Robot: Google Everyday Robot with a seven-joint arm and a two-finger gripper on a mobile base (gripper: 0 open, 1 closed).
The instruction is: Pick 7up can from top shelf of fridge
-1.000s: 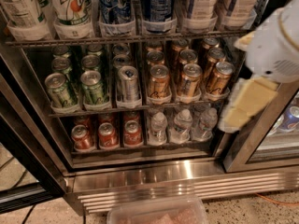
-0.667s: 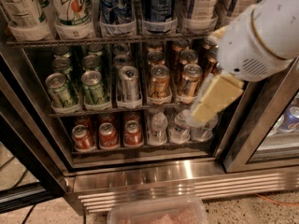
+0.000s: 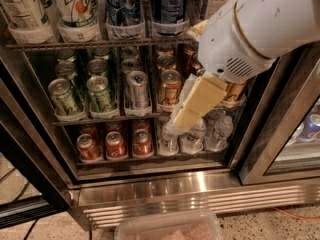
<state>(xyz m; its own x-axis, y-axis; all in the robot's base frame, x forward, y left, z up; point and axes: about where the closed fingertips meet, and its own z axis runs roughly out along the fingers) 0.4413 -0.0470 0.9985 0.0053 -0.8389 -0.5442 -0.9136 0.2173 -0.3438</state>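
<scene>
The 7up can point(image 3: 76, 4), far left on the top shelf point(image 3: 100, 43), has a glossy white printed skin. The shelf is dark metal wire, and clear plastic cups point(image 3: 77, 32) hold its cans. The fridge point(image 3: 45, 174) has a dark matt frame and a ribbed, shiny steel base panel point(image 3: 200, 196). The green cans point(image 3: 100, 91) below have bright metal lids. The gripper point(image 3: 186, 118), in front of the middle racks right of centre, looks like matt cream plastic. The arm point(image 3: 260, 24) above it is smooth white plastic. A cloudy plastic tub point(image 3: 170, 228) lies near, on a speckled floor point(image 3: 290, 229).
</scene>
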